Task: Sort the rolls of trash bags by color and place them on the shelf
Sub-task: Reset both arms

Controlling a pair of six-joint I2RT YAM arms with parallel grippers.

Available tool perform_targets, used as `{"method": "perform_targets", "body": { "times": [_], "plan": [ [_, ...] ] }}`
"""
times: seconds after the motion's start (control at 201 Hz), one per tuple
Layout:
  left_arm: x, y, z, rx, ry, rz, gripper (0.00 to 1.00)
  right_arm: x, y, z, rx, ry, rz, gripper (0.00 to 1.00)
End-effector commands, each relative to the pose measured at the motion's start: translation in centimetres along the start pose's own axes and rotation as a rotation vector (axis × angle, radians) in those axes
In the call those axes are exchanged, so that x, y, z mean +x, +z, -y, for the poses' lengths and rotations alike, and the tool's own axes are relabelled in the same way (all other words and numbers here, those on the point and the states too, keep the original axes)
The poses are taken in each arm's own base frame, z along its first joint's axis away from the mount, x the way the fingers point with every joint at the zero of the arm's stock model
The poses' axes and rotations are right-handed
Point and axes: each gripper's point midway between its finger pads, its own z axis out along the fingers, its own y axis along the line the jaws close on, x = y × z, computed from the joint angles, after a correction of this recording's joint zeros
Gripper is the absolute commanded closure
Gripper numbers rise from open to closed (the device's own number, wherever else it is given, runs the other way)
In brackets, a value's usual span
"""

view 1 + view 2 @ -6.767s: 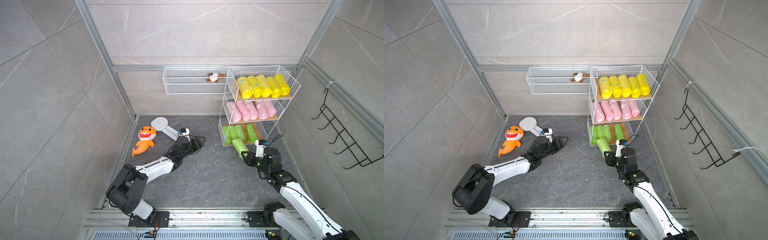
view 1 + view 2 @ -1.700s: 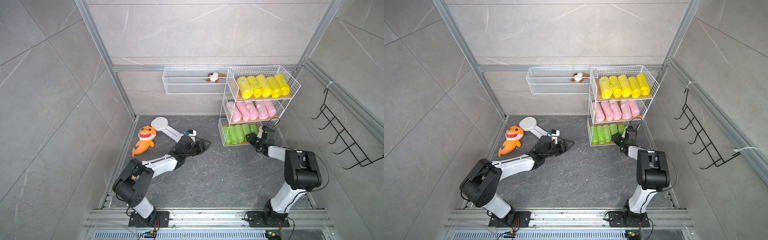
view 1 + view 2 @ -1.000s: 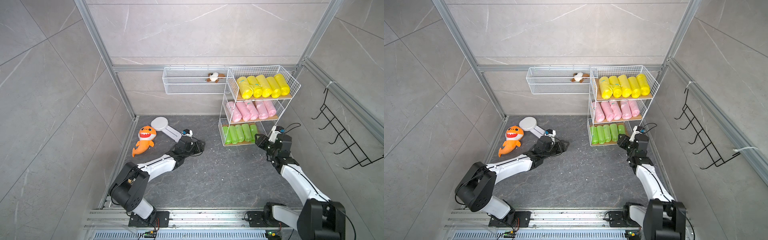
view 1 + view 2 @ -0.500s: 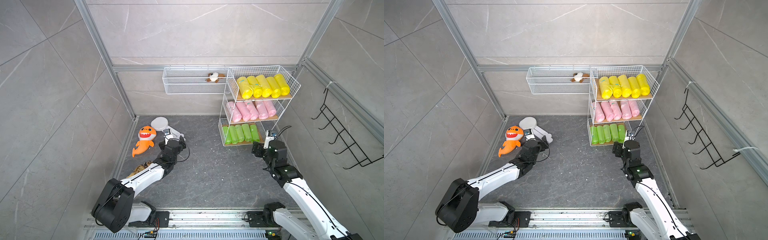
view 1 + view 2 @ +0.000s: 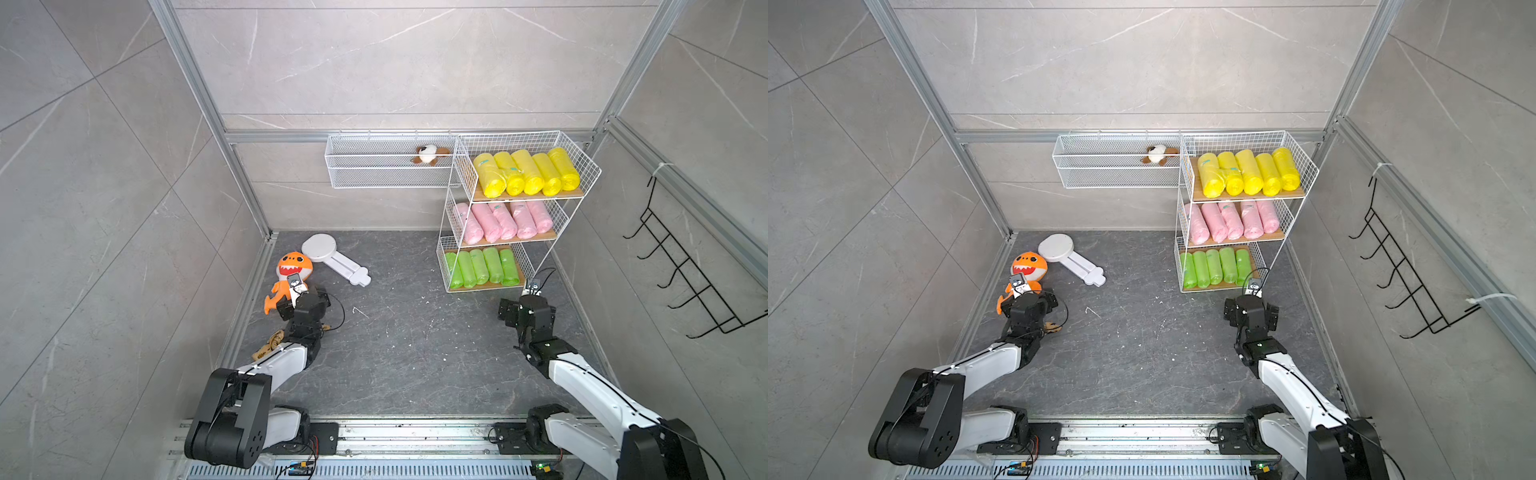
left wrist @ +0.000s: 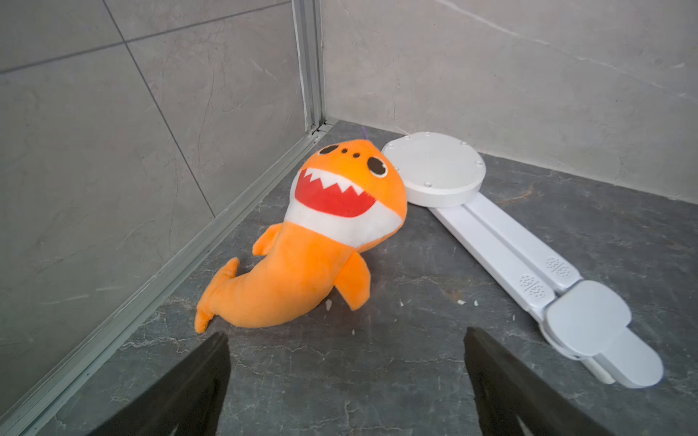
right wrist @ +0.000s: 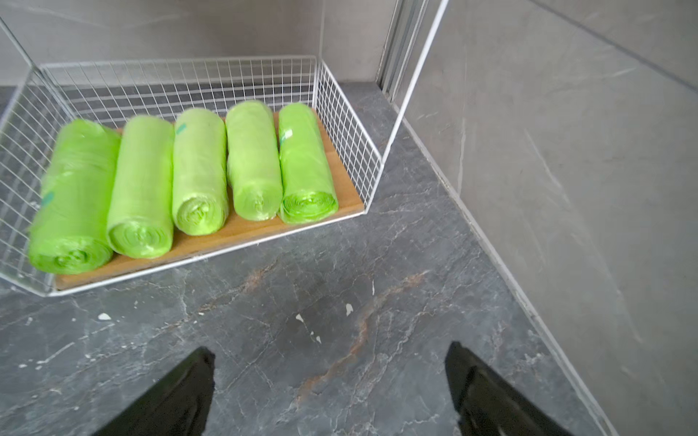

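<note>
Rolls (image 5: 523, 172) lie on the shelf (image 7: 345, 139), long axes seemingly front-to-back; left hand (image 6: 345, 332), right hand (image 7: 329, 347) released.

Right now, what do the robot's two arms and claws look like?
The left arm and right arm both have white link shells and black joint housings, with a thin black cable looping at each wrist. The left claw and right claw have black, tapered fingers.

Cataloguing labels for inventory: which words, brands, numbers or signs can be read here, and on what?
No readable text anywhere.
Teal stickers on the green rolls: too blurred to read.
Teal stickers on the yellow rolls and pink rolls: too small to read.
Raised patches on the white folding stand: no letters discernible.
</note>
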Motion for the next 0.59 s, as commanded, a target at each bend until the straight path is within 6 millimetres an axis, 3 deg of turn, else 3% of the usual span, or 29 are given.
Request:
{"method": "perform_targets", "body": {
  "times": [0.0, 0.139, 0.323, 0.433, 0.587],
  "plan": [
    [-2.7, 0.7, 0.4, 0.073, -0.01, 0.091, 0.02, -1.5, 1.1, -0.5, 0.008, 0.011, 0.108, 0.0],
    [-3.5, 0.6, 0.4, 0.091, -0.02, 0.133, 0.02, -1.1, 2.5, -2.2, -0.051, -0.011, 0.1, 0.0],
    [-3.0, 0.0, 0.3, 0.105, 0.014, 0.122, 0.02, -1.9, 3.0, -2.3, -0.051, -0.013, 0.158, 0.0],
    [-1.4, 0.1, -0.6, 0.062, 0.064, 0.098, 0.02, -2.1, 3.5, -2.3, -0.063, -0.009, 0.19, 0.0],
    [0.2, 1.4, 0.9, 0.16, 0.082, 0.062, 0.02, -1.6, 4.5, -2.2, -0.069, 0.01, 0.217, 0.0]
  ]
}}
